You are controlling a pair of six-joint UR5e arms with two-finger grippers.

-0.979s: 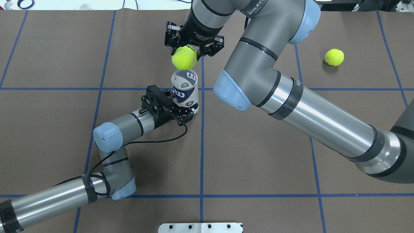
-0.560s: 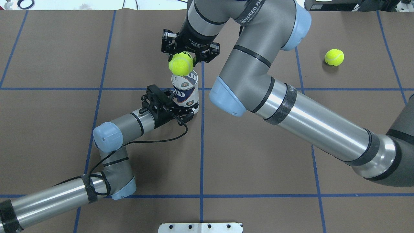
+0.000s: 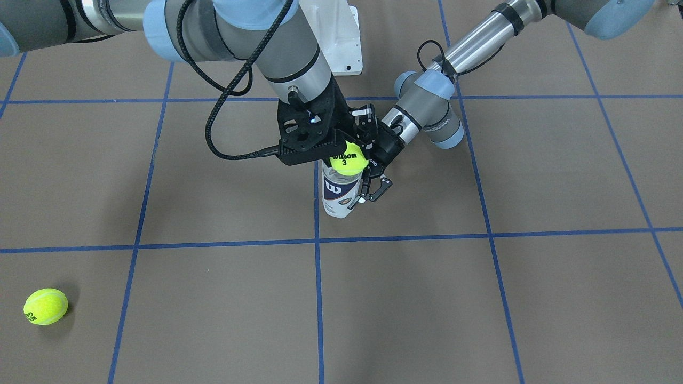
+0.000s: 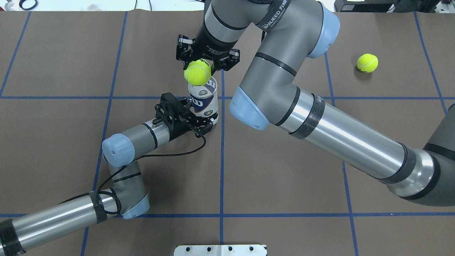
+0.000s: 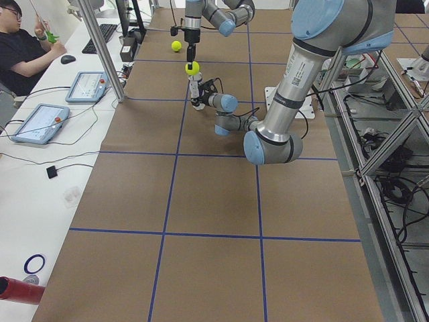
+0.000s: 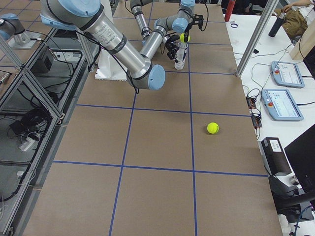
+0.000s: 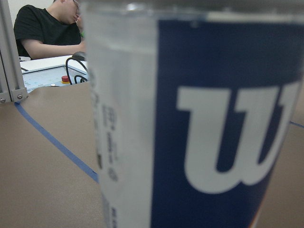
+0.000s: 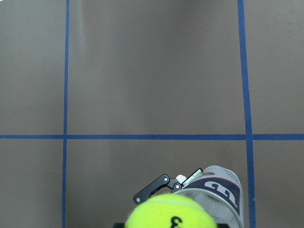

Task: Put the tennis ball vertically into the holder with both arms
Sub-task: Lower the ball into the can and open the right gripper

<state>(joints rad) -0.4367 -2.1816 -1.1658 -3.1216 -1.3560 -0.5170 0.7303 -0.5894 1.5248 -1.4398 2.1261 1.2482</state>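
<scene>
fuzzy yellow felt ball (image 4: 197,73) in the matt black right gripper (image 4: 203,65). just below it, a clear glossy plastic can (image 4: 203,101) with a smooth printed label. arms (image 4: 348,142) of satin silver metal. matt brown paper table cover (image 4: 284,185) underneath.

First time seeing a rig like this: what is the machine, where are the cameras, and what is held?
Two robot arms work at a brown table. One camera looks from behind the robot, one faces it, one sits at each table end, one on each wrist. The left arm grips an upright clear can low down with its fingers. The right arm holds a tennis ball in its fingers just over the can's open mouth, not yet inside. A second ball lies loose. A person sits alongside.
</scene>
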